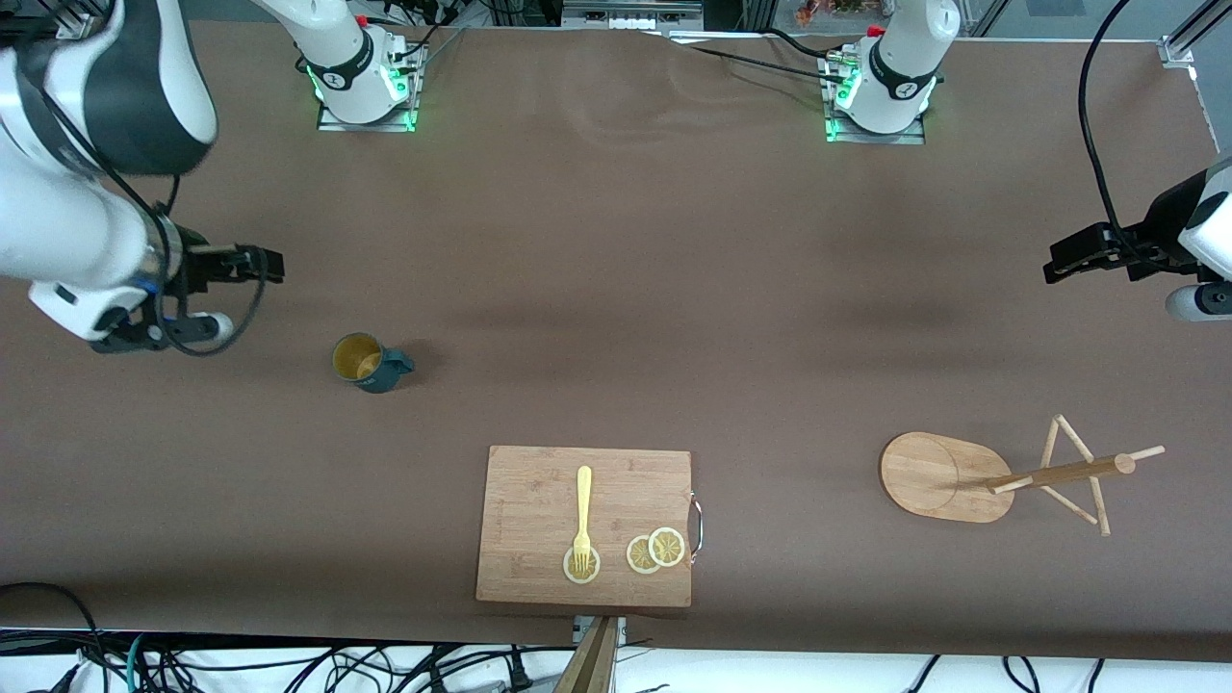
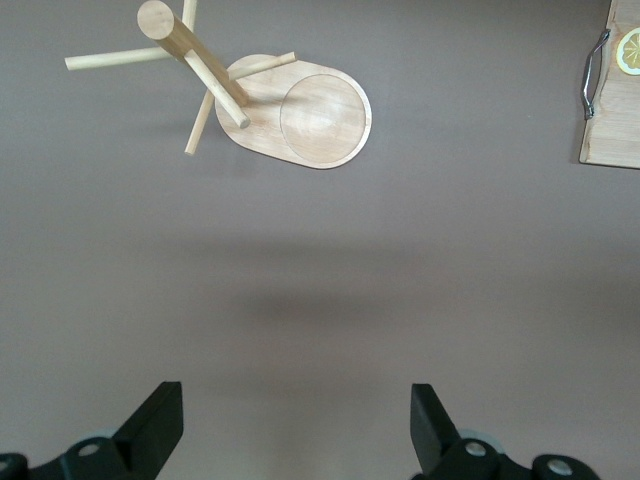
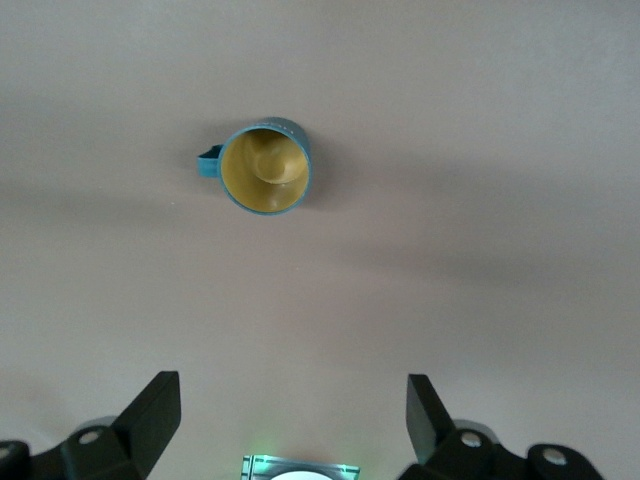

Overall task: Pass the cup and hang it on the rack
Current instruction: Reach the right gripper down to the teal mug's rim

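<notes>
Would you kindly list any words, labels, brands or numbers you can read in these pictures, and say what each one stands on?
None can be read.
Cup: faint pale marks on its outer wall, too small to read.
Arm bases: a small round emblem on each, too blurred to read.
Rack, cutting board: no lettering visible.

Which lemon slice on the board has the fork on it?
The lemon slice toward the right arm's end of the cutting board; the fork rests on it. The other two overlap beside the handle.

1 cup (image 1: 366,362), 1 rack (image 1: 1001,475), 1 board (image 1: 539,491), 1 fork (image 1: 582,515), 3 lemon slices (image 1: 666,547).
</notes>
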